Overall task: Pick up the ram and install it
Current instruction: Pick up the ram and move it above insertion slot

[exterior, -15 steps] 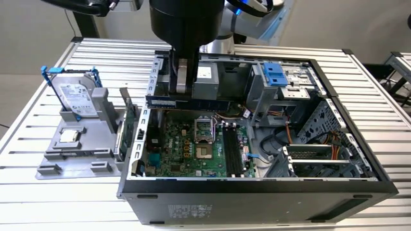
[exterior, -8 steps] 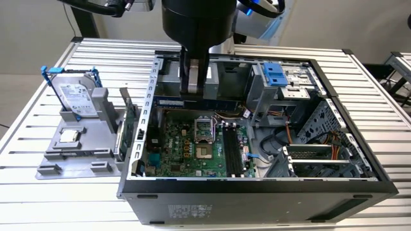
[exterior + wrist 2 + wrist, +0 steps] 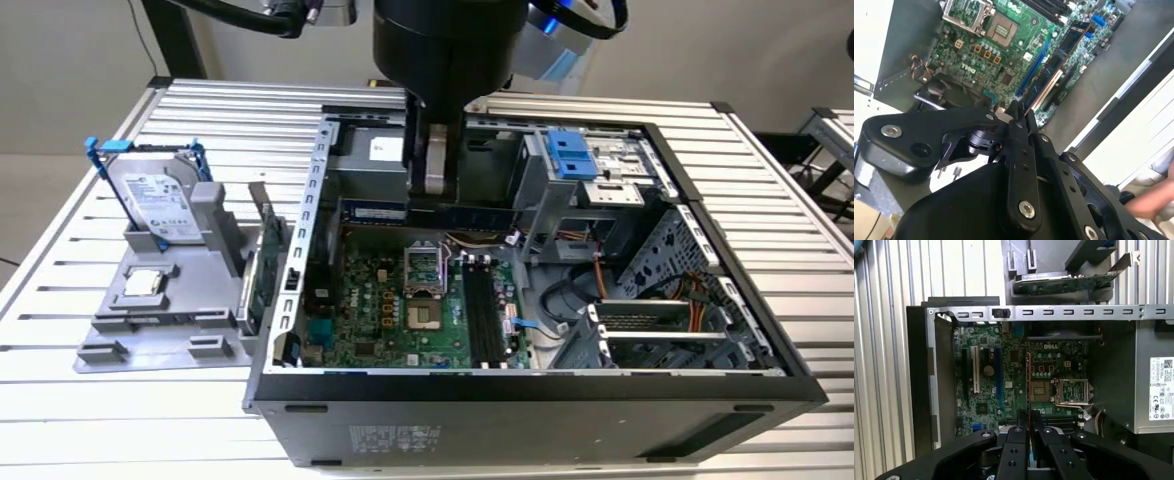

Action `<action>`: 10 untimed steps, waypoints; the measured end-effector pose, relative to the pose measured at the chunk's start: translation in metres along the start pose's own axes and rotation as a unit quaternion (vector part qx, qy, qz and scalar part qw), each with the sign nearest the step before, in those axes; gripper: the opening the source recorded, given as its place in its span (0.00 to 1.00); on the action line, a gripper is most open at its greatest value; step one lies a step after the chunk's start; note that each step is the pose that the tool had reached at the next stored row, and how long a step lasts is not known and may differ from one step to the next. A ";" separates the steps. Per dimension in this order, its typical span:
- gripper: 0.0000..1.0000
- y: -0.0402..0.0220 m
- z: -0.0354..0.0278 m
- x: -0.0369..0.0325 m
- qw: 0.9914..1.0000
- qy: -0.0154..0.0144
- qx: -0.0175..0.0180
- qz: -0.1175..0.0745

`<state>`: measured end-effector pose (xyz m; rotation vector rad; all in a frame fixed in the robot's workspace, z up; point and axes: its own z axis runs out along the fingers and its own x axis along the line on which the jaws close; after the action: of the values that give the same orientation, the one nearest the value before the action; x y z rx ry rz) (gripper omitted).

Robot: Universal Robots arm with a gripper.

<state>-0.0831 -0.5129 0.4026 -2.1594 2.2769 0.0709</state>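
Fingers (image 3: 1015, 450) of the gripper (image 3: 1029, 426), black, are pressed together on the ram (image 3: 1028, 380). In the first wrist view the ram shows edge-on as a thin brown line running out from between them. In the second wrist view the gripper (image 3: 1021, 112) clamps the same ram (image 3: 1064, 50), whose dark face, black chips and a strip of gold contacts show.

Under the ram lies the green motherboard (image 3: 989, 400), with the CPU socket (image 3: 1071, 392) in its metal frame just beside the ram's line.

Exterior view: the gripper (image 3: 434, 190) hangs inside the open computer case (image 3: 534, 410), toward its far end. The ram (image 3: 380, 211) is held level and crosswise to the black memory slots (image 3: 483, 310). It sits above the motherboard (image 3: 387, 310), apart from the slots and seated in none of them. The CPU socket (image 3: 424, 275) lies near the slots, on the exterior view's left of them.

On the exterior view's left of the case:
- a green circuit card (image 3: 271, 250), standing on edge just beside the case wall;
- a grey holder (image 3: 167, 320), carrying a hard drive (image 3: 158, 200) propped upright and a small square silver chip (image 3: 143, 283) lying flat.

Case and holder rest on a slatted aluminium table (image 3: 80, 420).
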 end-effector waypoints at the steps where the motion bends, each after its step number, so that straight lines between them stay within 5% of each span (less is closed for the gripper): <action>1: 0.00 -0.0031 -0.0001 -0.0002 1.000 0.000 0.000 0.000; 10: 0.00 -0.0323 -0.0009 -0.0017 1.000 0.000 0.000 0.000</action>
<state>-0.0508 -0.5129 0.4026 -2.1594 2.2771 0.0713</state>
